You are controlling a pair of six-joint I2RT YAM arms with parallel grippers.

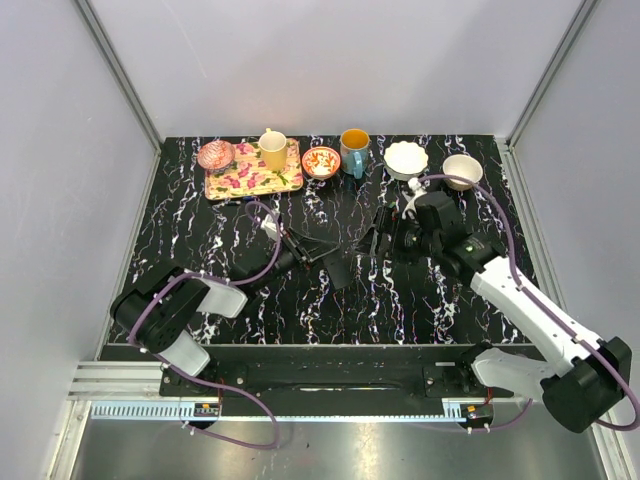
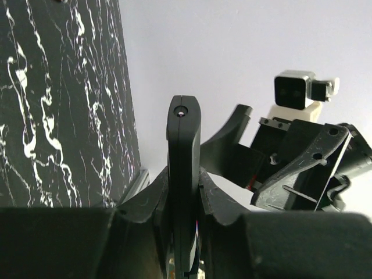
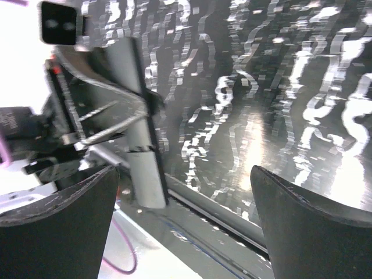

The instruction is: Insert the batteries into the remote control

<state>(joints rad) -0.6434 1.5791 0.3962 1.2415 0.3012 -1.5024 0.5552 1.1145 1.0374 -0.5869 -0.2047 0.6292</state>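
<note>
Clamping item: left gripper [image 2: 183,200], jaws closed on the flat faces of the remote control [image 2: 183,139].

Remote control: black bar held flat above the table [image 1: 200,250]. Its long axis runs crosswise to the fingers, free end towards the front edge of the table.

Right gripper [image 3: 183,180]: jaws spread wide, holding nothing, just beyond the remote control and facing it. It is the nearer free tool.

Containers, far edge:
- floral tray [image 1: 290,186], carrying a pink bowl [image 1: 204,157] and a yellow cup [image 1: 272,152]
- red-patterned bowl [image 1: 321,172]
- blue mug [image 1: 356,163]
- white bowl [image 1: 406,170]
- cream bowl [image 1: 462,181]

Contents too small to tell; no batteries made out.
</note>
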